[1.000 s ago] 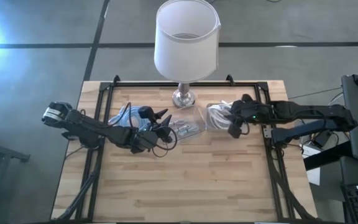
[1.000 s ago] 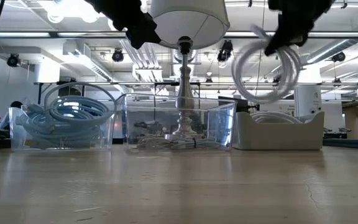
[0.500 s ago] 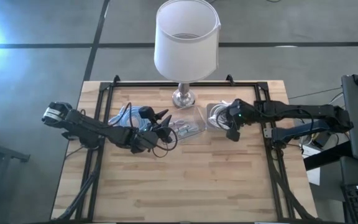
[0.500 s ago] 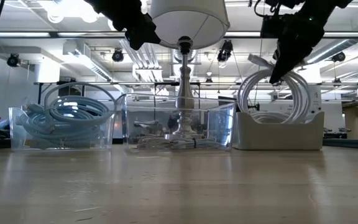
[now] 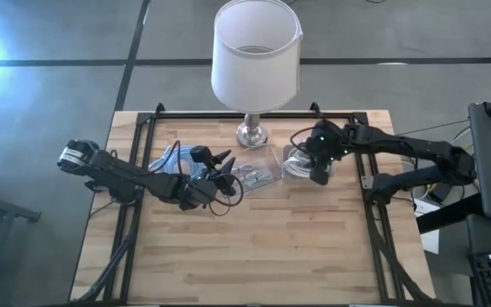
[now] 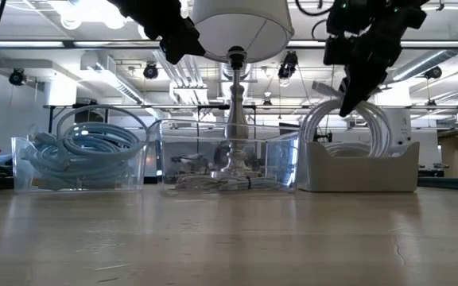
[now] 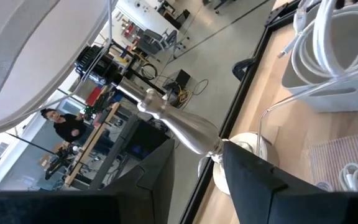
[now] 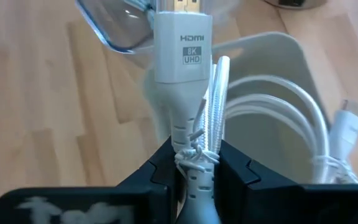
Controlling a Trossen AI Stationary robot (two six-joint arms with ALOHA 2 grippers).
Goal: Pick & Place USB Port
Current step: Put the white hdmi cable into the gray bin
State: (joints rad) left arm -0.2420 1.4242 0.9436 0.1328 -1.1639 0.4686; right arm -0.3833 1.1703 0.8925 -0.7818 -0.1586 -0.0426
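My right gripper (image 8: 196,165) is shut on a coiled white cable whose plug (image 8: 182,46) is marked HDMI. It hovers over the white bin (image 6: 360,171) at the table's far right, and the coil (image 6: 348,131) hangs down into the bin onto more white cable. My left gripper (image 7: 197,168) is raised over the clear bins at the left middle (image 5: 227,168), open with nothing between its fingers. I cannot make out a USB port. My right gripper pinches the cable at the ribbed neck just behind the plug (image 8: 194,134) between its two fingers, with a braided white strand (image 8: 215,106) caught alongside. The fingers slant down from above and lie along the plug. The coil hangs below them, its lower loops inside the white bin.
A lamp with a white shade (image 5: 257,55) stands on its metal base (image 5: 251,132) at the far middle. A clear bin of pale blue cables (image 6: 78,155) sits at the left, a clear bin of small cables (image 6: 229,163) in the middle. Bare wood (image 5: 254,247) fills the near half.
My right gripper has sunk and tipped more steeply downward. The white coil, which hung clear above the white bin, now reaches down into it.
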